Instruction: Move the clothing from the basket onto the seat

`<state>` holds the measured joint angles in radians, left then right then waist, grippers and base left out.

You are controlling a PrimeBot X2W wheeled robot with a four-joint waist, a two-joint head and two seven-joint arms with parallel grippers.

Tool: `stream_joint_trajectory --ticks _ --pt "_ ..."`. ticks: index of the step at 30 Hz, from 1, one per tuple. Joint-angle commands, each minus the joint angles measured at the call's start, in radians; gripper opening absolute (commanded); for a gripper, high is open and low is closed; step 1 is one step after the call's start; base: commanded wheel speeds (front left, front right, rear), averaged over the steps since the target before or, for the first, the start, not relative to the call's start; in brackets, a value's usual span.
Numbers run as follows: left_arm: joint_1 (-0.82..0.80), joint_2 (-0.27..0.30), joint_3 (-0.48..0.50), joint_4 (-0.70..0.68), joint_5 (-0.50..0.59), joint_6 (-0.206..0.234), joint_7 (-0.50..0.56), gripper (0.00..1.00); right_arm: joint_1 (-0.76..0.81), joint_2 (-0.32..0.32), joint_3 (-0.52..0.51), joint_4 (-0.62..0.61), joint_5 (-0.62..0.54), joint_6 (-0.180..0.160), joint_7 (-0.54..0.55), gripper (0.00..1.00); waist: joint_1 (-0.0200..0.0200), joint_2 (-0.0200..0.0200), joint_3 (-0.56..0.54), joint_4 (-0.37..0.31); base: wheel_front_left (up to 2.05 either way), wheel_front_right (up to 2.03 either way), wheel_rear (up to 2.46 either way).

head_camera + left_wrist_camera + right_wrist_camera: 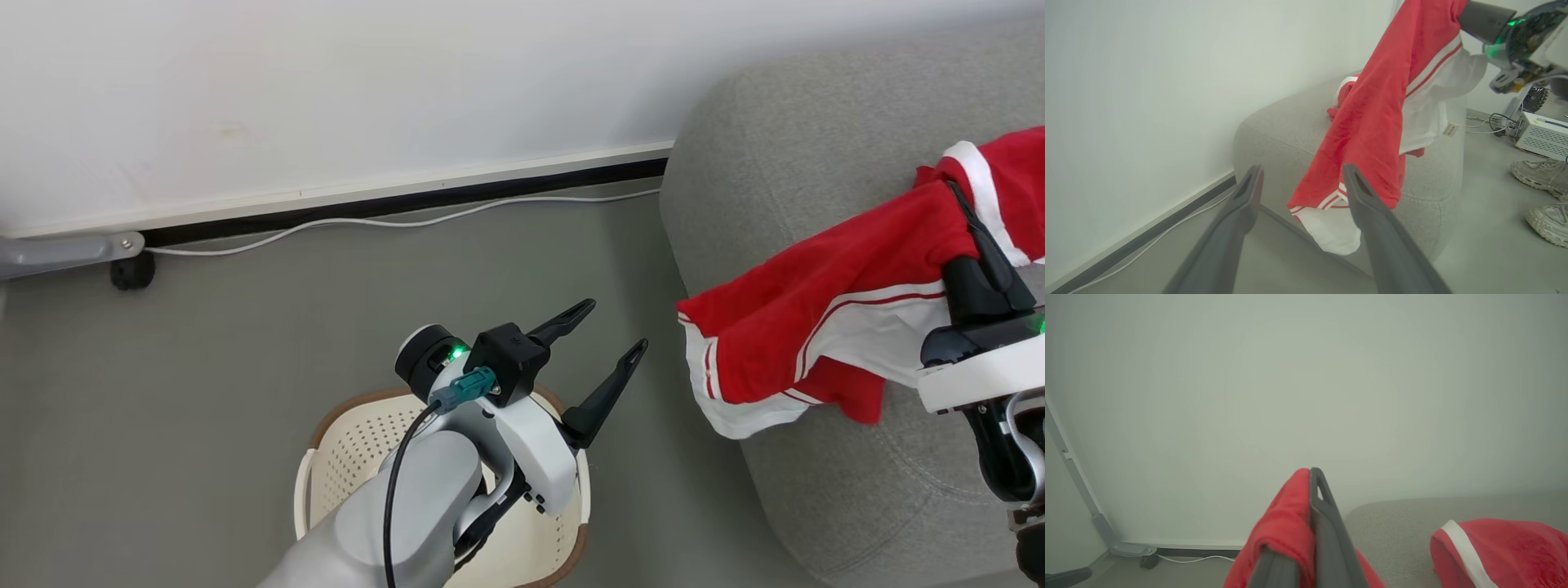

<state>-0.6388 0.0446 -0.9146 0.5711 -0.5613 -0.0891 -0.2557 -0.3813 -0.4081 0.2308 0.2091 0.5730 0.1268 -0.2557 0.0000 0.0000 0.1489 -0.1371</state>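
Nearest, beside the seat, my left gripper stood wide apart and empty above the basket on the floor. Farther on, my right gripper was clamped on the clothing, which hung in the air by the seat's rounded edge. Beyond, a second red piece lay on the seat.
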Motion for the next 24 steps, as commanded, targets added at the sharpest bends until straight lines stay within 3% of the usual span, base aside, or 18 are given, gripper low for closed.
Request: stream_joint_trajectory --ticks 1,18,24 --pt "-0.014 0.006 0.034 -0.010 -0.007 -0.014 -0.006 1.00 0.002 -0.017 -0.004 -0.032 0.010 0.004 -0.006 0.00 0.0000 0.0000 -0.008 -0.030 0.00 0.00 0.00" --pt "-0.003 0.008 0.040 0.017 -0.014 -0.041 -0.006 1.00 -0.023 -0.016 -0.037 -0.048 0.012 0.004 -0.006 0.00 0.0000 0.0000 -0.045 -0.242 0.00 0.00 0.00" --pt "-0.004 0.015 -0.004 -0.002 -0.035 -0.041 -0.006 1.00 -0.073 -0.032 -0.026 -0.033 0.015 0.004 -0.006 0.00 0.0000 0.0000 -0.040 -0.309 0.00 0.00 0.00"
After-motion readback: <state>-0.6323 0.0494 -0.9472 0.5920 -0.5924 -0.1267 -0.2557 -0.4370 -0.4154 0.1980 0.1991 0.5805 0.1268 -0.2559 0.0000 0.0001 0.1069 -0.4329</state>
